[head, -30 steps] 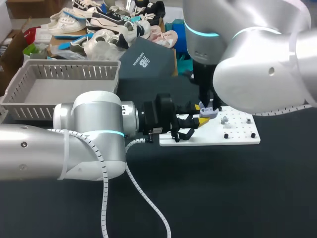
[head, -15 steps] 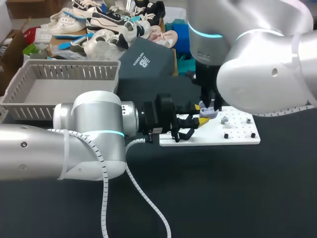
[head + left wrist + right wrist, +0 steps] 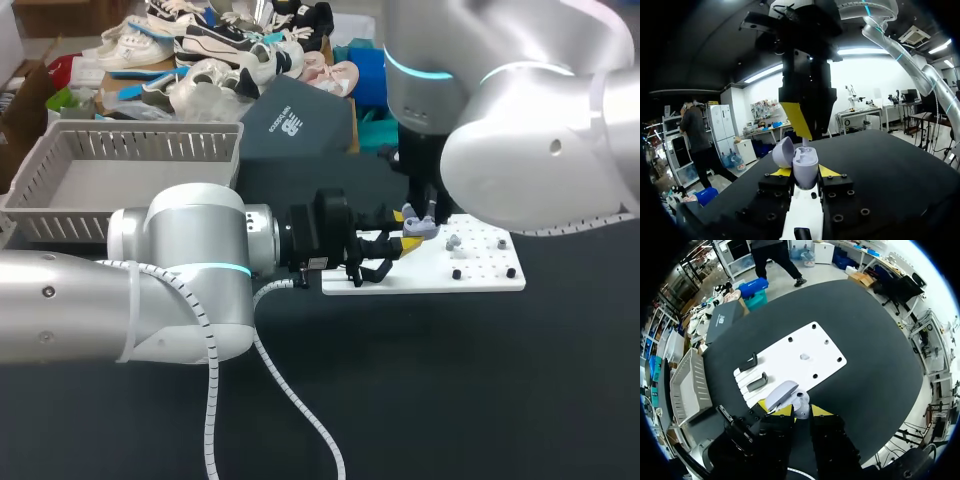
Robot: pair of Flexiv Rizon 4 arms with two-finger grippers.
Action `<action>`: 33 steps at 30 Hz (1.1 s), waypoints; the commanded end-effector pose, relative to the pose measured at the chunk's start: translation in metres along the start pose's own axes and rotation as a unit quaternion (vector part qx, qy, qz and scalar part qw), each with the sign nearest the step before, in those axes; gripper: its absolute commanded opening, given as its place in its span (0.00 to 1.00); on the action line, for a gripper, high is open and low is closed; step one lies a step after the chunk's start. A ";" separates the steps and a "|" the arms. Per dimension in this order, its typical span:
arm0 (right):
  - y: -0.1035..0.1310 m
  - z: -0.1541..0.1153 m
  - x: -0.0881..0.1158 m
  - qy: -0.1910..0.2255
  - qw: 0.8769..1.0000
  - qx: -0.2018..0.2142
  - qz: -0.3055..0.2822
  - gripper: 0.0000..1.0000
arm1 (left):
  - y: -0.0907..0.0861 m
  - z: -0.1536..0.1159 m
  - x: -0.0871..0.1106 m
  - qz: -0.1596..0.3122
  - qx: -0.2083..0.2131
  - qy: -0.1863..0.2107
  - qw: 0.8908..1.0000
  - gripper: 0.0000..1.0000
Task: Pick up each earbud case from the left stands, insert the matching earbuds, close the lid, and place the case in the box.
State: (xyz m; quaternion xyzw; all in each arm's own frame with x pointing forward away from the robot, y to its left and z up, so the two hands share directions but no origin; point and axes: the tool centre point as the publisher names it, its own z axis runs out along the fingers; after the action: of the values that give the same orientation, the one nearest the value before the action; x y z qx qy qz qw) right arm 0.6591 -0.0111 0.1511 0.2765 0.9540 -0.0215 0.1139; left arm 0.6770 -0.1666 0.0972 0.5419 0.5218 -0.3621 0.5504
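Note:
A lavender earbud case (image 3: 805, 167) stands upright with its lid (image 3: 783, 152) open, and my left gripper (image 3: 805, 173) is shut on its body from both sides. In the head view the case (image 3: 417, 228) is held just above the middle of the white board (image 3: 480, 270). My right gripper (image 3: 425, 213) points straight down over the case. Seen from the left wrist, a small white earbud (image 3: 805, 142) shows under its yellow finger (image 3: 796, 120), at the case's mouth. In the right wrist view the open case (image 3: 788, 396) lies right ahead of the right gripper (image 3: 800, 411). Another earbud (image 3: 804, 356) rests on the board.
Two black stands (image 3: 752, 372) sit at the board's end nearest the grey slatted basket (image 3: 60, 150). A dark grey box (image 3: 295, 125) stands behind the board. Small black pegs (image 3: 457, 273) stick up from the board's right half. The black tabletop spreads wide in front.
The right arm's upper links drifted slightly to the right. The left gripper and the case stay where they were.

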 end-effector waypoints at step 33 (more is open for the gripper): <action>0.004 0.012 -0.001 0.011 1.000 -0.004 -0.002 0.00 | -0.001 0.001 0.001 0.001 -0.004 -0.001 1.000 0.00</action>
State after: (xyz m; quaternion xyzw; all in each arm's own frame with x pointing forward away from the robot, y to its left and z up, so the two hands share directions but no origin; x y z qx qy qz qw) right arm 0.6642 -0.0105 0.1412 0.2736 0.9560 -0.0144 0.1050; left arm 0.6770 -0.1665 0.0971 0.5419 0.5219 -0.3620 0.5504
